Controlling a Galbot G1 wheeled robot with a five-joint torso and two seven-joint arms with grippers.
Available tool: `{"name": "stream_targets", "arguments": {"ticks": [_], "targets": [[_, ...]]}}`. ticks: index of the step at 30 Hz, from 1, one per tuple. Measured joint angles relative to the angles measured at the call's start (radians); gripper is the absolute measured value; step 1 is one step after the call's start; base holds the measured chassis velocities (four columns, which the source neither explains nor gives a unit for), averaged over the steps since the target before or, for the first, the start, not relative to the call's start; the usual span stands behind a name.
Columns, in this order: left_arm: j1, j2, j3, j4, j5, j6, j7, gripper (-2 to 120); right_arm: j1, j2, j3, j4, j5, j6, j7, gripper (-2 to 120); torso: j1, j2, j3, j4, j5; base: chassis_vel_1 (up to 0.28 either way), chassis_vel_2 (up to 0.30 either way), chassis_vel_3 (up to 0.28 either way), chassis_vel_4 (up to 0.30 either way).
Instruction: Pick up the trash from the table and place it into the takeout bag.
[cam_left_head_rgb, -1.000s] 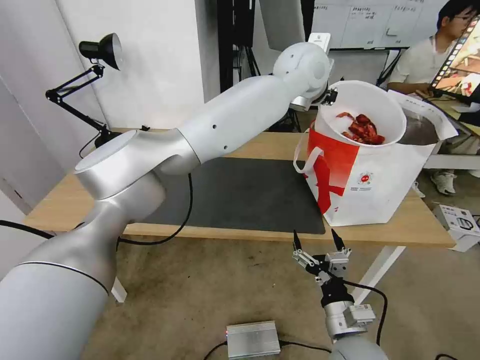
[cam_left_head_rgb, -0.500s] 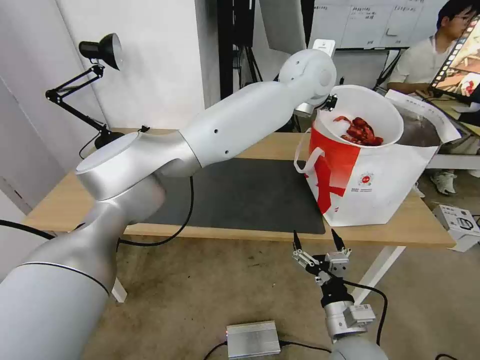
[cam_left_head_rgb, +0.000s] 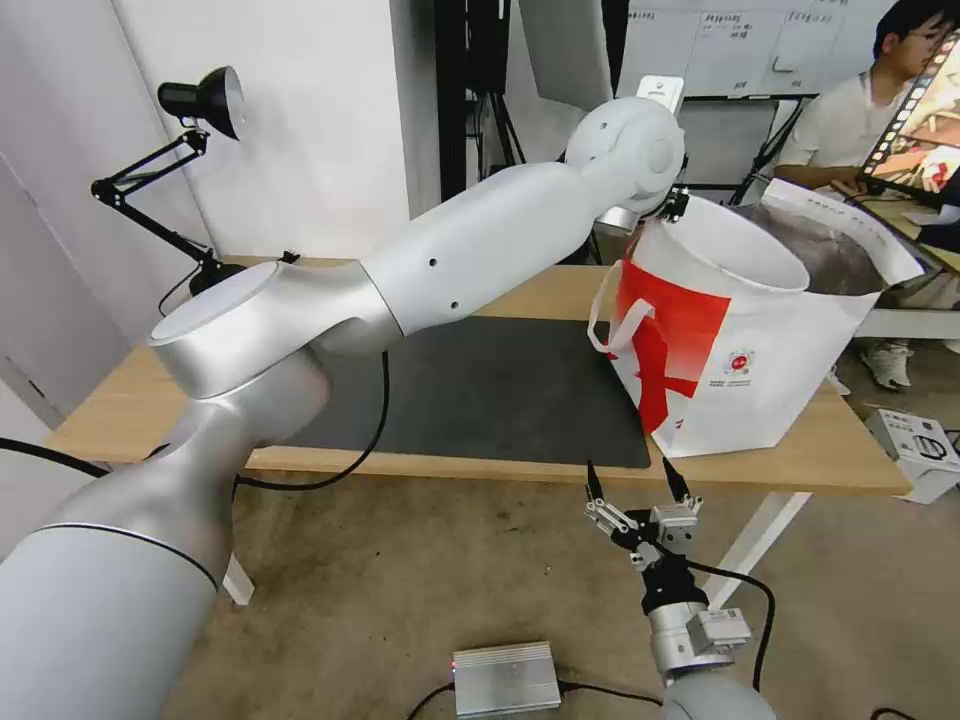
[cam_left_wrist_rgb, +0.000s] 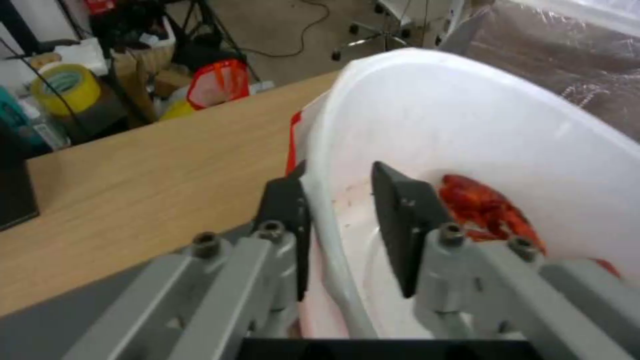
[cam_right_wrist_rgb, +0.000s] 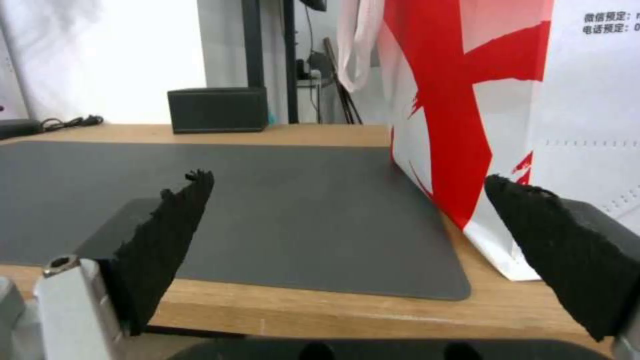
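Note:
The white round bowl (cam_left_head_rgb: 740, 245) sits low in the mouth of the white-and-red takeout bag (cam_left_head_rgb: 760, 370), which stands at the right end of the table (cam_left_head_rgb: 130, 400). My left gripper (cam_left_head_rgb: 680, 205) is at the bag's back-left rim, opening around the bowl's edge. In the left wrist view its two fingers (cam_left_wrist_rgb: 407, 220) straddle the bowl's rim (cam_left_wrist_rgb: 327, 200), with red crayfish (cam_left_wrist_rgb: 487, 210) lying inside. My right gripper (cam_left_head_rgb: 635, 480) hangs open below the table's front edge, facing the bag (cam_right_wrist_rgb: 480, 100) and the dark grey mat (cam_right_wrist_rgb: 267, 210).
A black desk lamp (cam_left_head_rgb: 200, 100) is clamped at the table's far left. A black tissue box (cam_right_wrist_rgb: 217, 110) stands at the back of the mat. On the floor lie a silver box (cam_left_head_rgb: 505, 680) and a white box (cam_left_head_rgb: 915, 450).
My left arm has lowered the bowl into the bag and tipped it flatter, so the crayfish no longer show in the head view. The right arm has stayed still.

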Motion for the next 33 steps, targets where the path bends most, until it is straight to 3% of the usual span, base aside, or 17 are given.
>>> {"name": "stream_targets", "arguments": {"ticks": [12,18,22,27,33], "targets": [[-0.001,-0.001,0.019,-0.016,-0.001,-0.035,0.023,64,0.000,0.000,0.000,0.000,0.000,0.000,0.000,100,0.000,0.000,0.000,0.0000,0.0000,0.000,0.000,0.000,0.000],[0.000,-0.001,0.019,-0.030,0.000,-0.052,0.036,88,0.000,0.000,0.000,0.000,0.000,0.000,0.000,100,0.000,0.000,0.000,0.0000,0.0000,0.000,0.000,0.000,0.000],[-0.001,-0.001,0.018,-0.034,0.000,-0.058,0.038,99,0.000,0.000,0.000,0.000,0.000,0.000,0.000,100,0.000,0.000,0.000,0.0000,0.0000,0.000,0.000,0.000,0.000],[-0.002,-0.001,0.017,-0.035,-0.001,-0.074,0.039,100,0.000,0.000,0.000,0.000,0.000,0.000,0.000,100,0.000,0.000,0.000,0.0000,0.0000,0.000,0.000,0.000,0.000],[-0.002,-0.001,0.026,-0.035,0.004,-0.103,0.114,100,0.000,0.000,0.000,0.000,0.000,0.000,0.000,100,0.000,0.000,0.000,0.0000,0.0000,0.000,0.000,0.000,0.000]]}}
